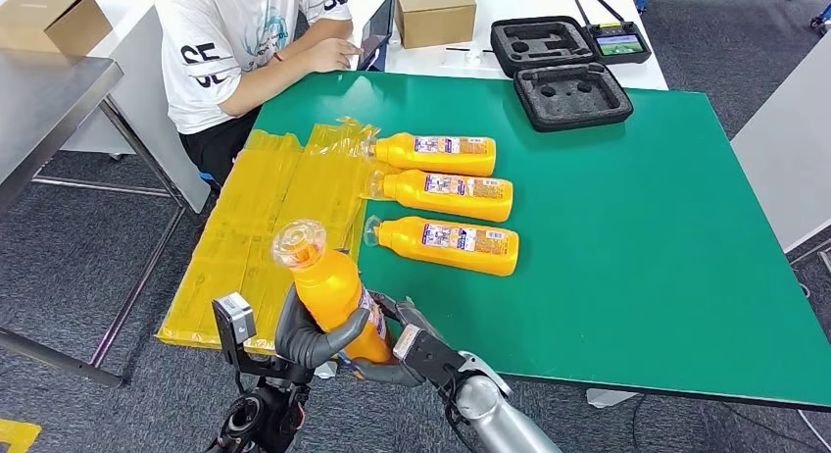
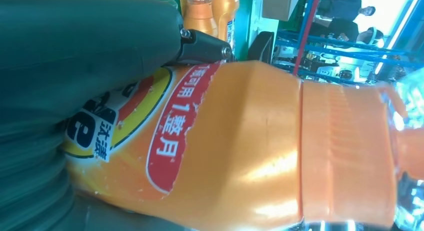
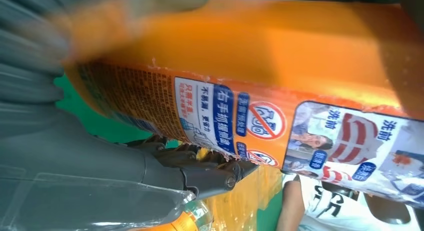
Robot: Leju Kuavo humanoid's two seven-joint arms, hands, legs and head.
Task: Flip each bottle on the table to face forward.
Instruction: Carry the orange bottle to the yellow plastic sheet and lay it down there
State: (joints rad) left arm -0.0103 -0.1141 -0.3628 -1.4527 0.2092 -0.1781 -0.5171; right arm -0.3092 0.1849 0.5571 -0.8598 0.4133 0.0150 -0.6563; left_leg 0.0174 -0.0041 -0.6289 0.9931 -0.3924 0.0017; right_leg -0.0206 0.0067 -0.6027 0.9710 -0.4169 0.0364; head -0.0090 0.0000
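Observation:
An orange bottle (image 1: 328,286) with a clear cap stands tilted over the table's front left corner, cap pointing up and away. My left hand (image 1: 304,337) grips its body from the left, and my right hand (image 1: 416,350) holds its lower end from the right. In the left wrist view the bottle (image 2: 260,156) shows a red and yellow label beside my left hand (image 2: 90,46). The right wrist view shows the bottle's (image 3: 280,56) blue and white printed label above my right hand (image 3: 100,161). Three more orange bottles (image 1: 441,154) (image 1: 451,195) (image 1: 453,244) lie in a row on the green table (image 1: 637,227), caps to the left.
Yellow plastic bags (image 1: 265,218) cover the table's left edge. A person in a white shirt (image 1: 235,41) sits at the far left corner. A black foam case (image 1: 563,71), a controller (image 1: 619,43) and a cardboard box (image 1: 433,12) lie at the back.

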